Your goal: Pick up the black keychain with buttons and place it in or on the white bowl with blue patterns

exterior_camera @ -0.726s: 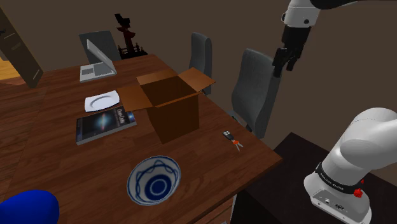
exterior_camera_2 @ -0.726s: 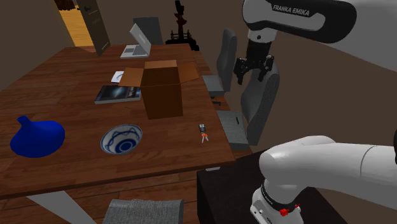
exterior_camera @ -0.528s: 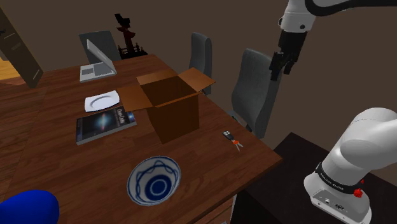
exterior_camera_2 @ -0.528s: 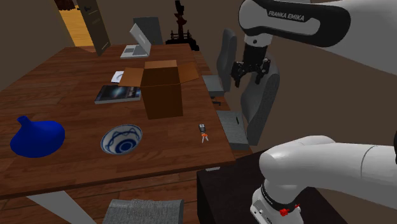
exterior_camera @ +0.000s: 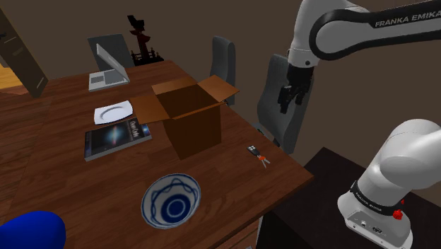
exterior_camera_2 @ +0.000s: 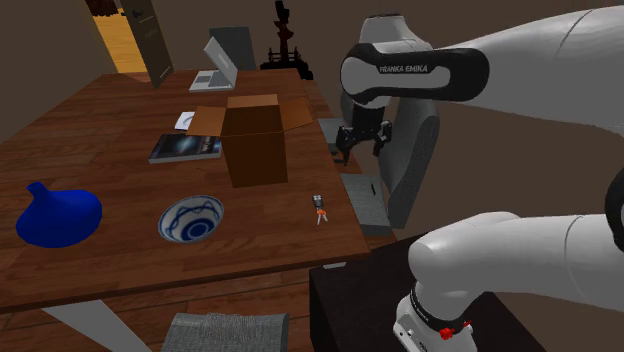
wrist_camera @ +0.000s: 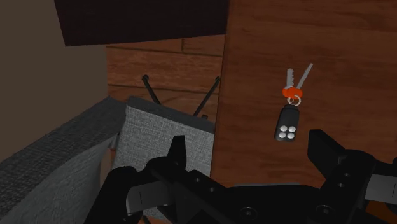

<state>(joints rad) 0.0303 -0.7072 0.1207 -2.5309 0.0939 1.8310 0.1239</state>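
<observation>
Right now our claw (wrist_camera: 248, 147) stands wide open and empty. It hangs in the air off to one side of the cardboard box (exterior_camera: 191, 120), out past the edge of the surface (exterior_camera: 56, 177) and higher than the box top. The keychain (wrist_camera: 287, 125), a small black fob, lies flat on the surface near the box, between it and that same edge, with its four pale buttons facing up. The bowl (exterior_camera: 151, 191), white with blue swirls, sits apart from the box, on the side toward the shoulder view's lower edge.

We judge that the reach toward the keychain is the step in hand, and nothing is grasped yet. Next we would need to carry the claw in over the surface and centre it on the fob. Then we would turn its jaws across the narrow width and come down low, since the fob lies thin and flat.

As for writing, we read "FRANKA EMIKA" on the arm (exterior_camera: 339, 28). We cannot make out the title on the book (exterior_camera: 116, 136) at the box's far side.
</observation>
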